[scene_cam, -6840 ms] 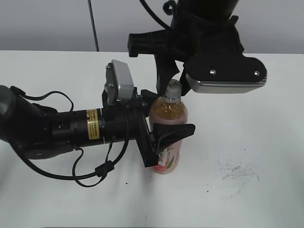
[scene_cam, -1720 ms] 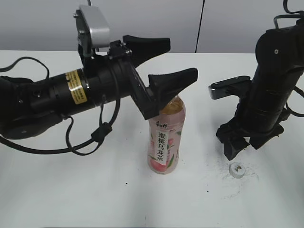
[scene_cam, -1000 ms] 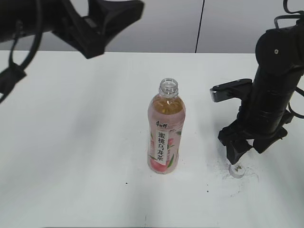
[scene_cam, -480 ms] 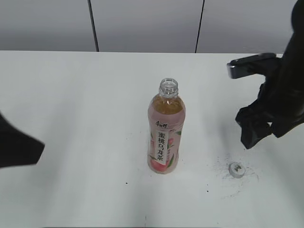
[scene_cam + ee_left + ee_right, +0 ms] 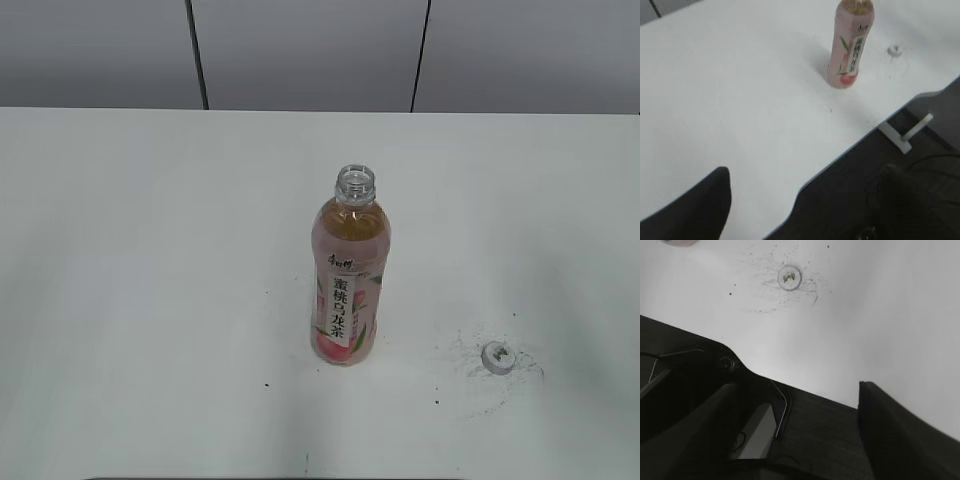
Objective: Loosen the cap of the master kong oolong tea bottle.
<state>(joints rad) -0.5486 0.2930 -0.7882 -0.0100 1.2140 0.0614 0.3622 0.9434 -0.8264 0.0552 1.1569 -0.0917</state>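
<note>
The master kong oolong tea bottle [image 5: 349, 272] stands upright mid-table with its neck open and no cap on it; it also shows in the left wrist view [image 5: 849, 47]. The cap [image 5: 497, 356] lies on the table to the bottle's right, on a scuffed patch, seen too in the right wrist view [image 5: 789, 278] and the left wrist view [image 5: 895, 50]. Neither gripper shows in the exterior view. My left gripper [image 5: 805, 192] is open and empty, back at the table's front edge. My right gripper [image 5: 795, 412] is open and empty, over the table's edge, away from the cap.
The white table [image 5: 150, 250] has a front edge [image 5: 850, 145] with dark floor and a table leg [image 5: 905, 135] beyond it. Dark cables and a frame lie below the edge in the right wrist view [image 5: 760, 430]. A grey panelled wall [image 5: 300, 50] is behind.
Both arms have pulled out of the exterior view: the left went off to the left, the right rose from the cap and went off right. Bottle and cap have not moved.
</note>
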